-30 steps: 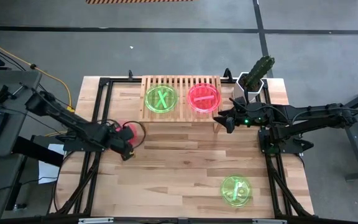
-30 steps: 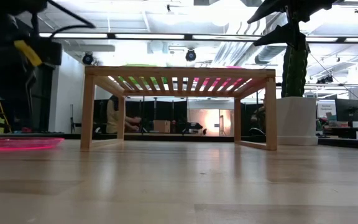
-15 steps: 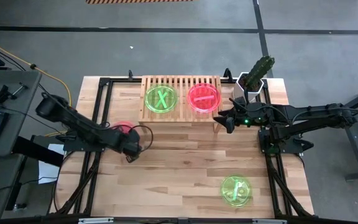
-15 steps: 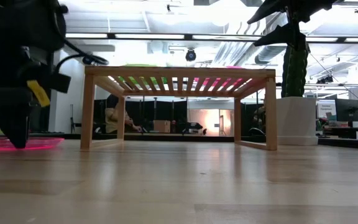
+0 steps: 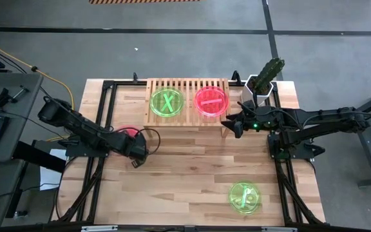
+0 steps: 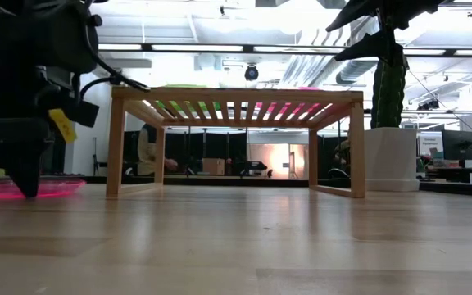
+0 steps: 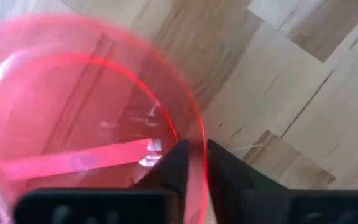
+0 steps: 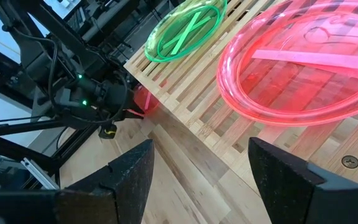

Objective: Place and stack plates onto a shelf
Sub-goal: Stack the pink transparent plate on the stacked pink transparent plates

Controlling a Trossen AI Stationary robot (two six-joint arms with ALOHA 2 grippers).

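Observation:
A pink plate lies flat on the table at the left, partly hidden under my left arm. My left gripper stands over its near edge, shut on its rim. It also shows in the low view, with the plate beside it. On the wooden shelf at the far side rest a green plate and a pink plate, side by side. Another green plate lies near the table's front right. My right gripper waits open at the shelf's right end. My left gripper pinches the pink plate's rim between its two fingers, one finger inside the plate and the other outside. The fingers come from above, pointing down. The plate still lies on the table.
A cactus in a white pot stands at the far right corner beside the shelf. My right arm reaches in from the right edge. Bare planks lie across the table's middle and near left.
My left gripper has gone down onto the pink plate at the table's left. The plate stays on the table. My right arm has kept still.

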